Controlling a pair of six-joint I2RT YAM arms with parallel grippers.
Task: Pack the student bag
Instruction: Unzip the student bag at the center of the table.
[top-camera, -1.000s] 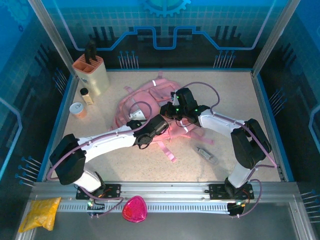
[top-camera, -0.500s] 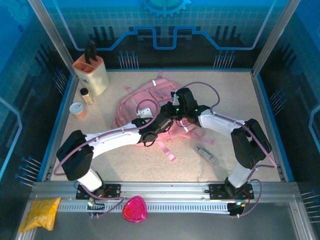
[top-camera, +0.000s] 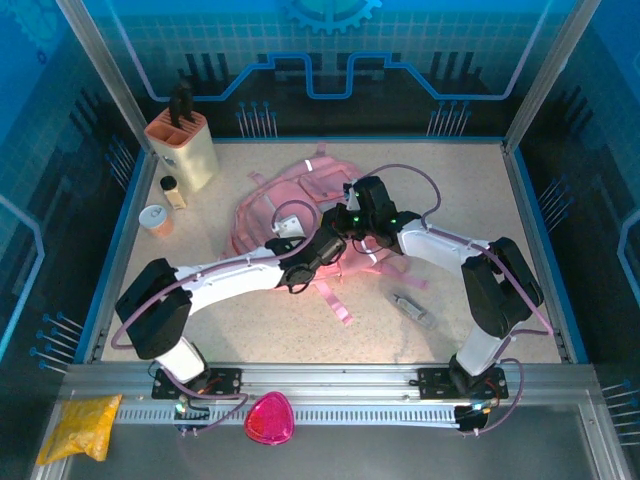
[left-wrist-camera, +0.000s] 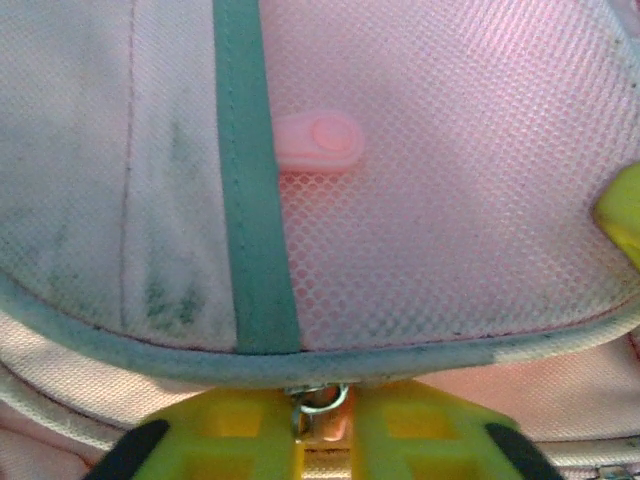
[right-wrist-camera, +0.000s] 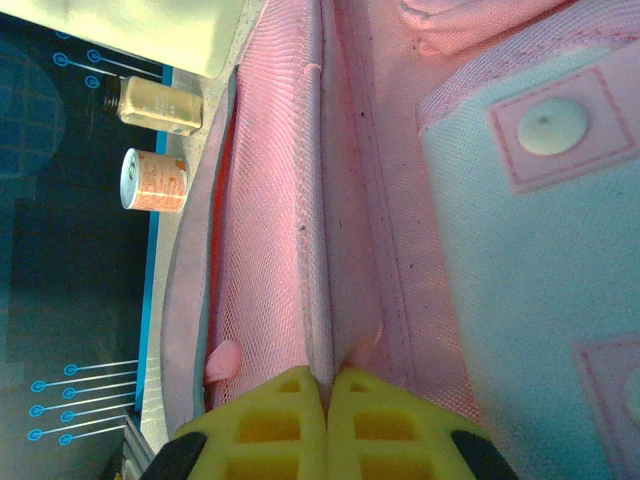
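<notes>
Both pinch the student bag (top-camera: 300, 185): left end effector (left-wrist-camera: 325, 415) closed on its zipper pull (left-wrist-camera: 318, 398), right end effector (right-wrist-camera: 327, 388) clamped on a seam (right-wrist-camera: 318, 250).

You have one student bag (top-camera: 318, 178) at the middle of the table, and the left wrist view shows one metal zipper pull (left-wrist-camera: 318, 400) on it. Toward ten o'clock you count one knife block (top-camera: 183, 150), one small bottle (top-camera: 173, 192) and one can (top-camera: 156, 219). One small grey object (top-camera: 410, 308) lies at four o'clock. On the near rail sit one magenta pouch (top-camera: 269, 419) at six o'clock and one yellow packet (top-camera: 80, 425) at eight o'clock. You have two arms: the left arm (top-camera: 230, 275) and the right arm (top-camera: 440, 245).
</notes>
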